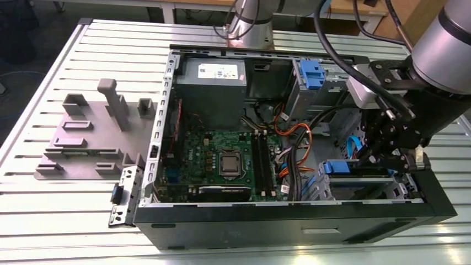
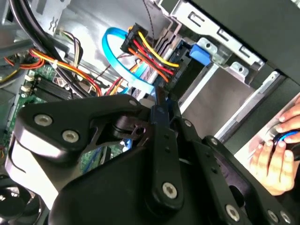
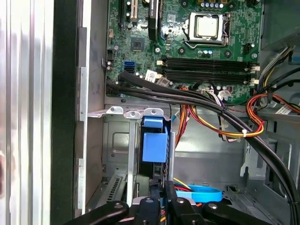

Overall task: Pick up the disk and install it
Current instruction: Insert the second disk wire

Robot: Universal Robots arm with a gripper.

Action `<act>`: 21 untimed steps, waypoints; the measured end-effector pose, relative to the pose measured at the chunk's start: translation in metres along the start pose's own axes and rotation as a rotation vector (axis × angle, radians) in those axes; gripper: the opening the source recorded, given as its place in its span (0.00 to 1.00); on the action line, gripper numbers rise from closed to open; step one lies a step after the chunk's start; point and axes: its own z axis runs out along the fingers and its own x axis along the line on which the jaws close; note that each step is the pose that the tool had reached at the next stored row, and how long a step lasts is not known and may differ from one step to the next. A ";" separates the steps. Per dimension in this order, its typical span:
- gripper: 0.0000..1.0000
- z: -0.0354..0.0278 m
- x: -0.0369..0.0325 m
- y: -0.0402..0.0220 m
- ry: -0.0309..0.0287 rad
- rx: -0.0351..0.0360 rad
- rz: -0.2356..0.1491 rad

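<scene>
Table: slatted metal table [image 1: 44, 83] carries everything; a grey fixture plate [image 1: 88, 138] lies toward its edge at the exterior view's left.

Case: open computer case [image 1: 294, 218] sits mid-table, its motherboard [image 1: 228, 160] exposed in the middle.

Power supply: grey box [image 1: 213, 83] fills the case's far corner, apart from the work.

Arm: robot arm [image 1: 442, 61] reaches down into the case's near corner at the exterior view's right.

Cables: orange, yellow and black bundles [image 3: 225, 117] and a looped blue data cable [image 2: 112, 44] run just beside the drive bay [image 3: 122, 145].

Disk: the disk [image 3: 153, 145] stands on edge in the bay, its blue carrier frame showing, at the case's near corner.

Gripper: the gripper [image 3: 159, 197] is clenched on the disk's edge, fingers pinching the blue frame.

Person: a hand [image 2: 276, 154] rests outside the case wall.

Risk: if the disk is tilted against the bay rails it could jam or scrape. The loose wiring beside the bay could get pinched or snagged by the linkage. The hand is far enough from the case not to be a hazard.
</scene>
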 end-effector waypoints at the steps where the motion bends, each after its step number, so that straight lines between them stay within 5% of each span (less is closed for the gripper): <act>1: 0.16 0.0000 0.0000 0.0000 -0.0002 0.0000 0.000; 8: 0.16 -0.0002 0.0018 0.0001 -0.0137 0.0004 0.001; 15: 0.16 -0.0001 0.0056 0.0002 -0.0523 0.0015 0.004; 21: 0.16 0.0005 0.0089 0.0003 -0.0566 0.0015 0.005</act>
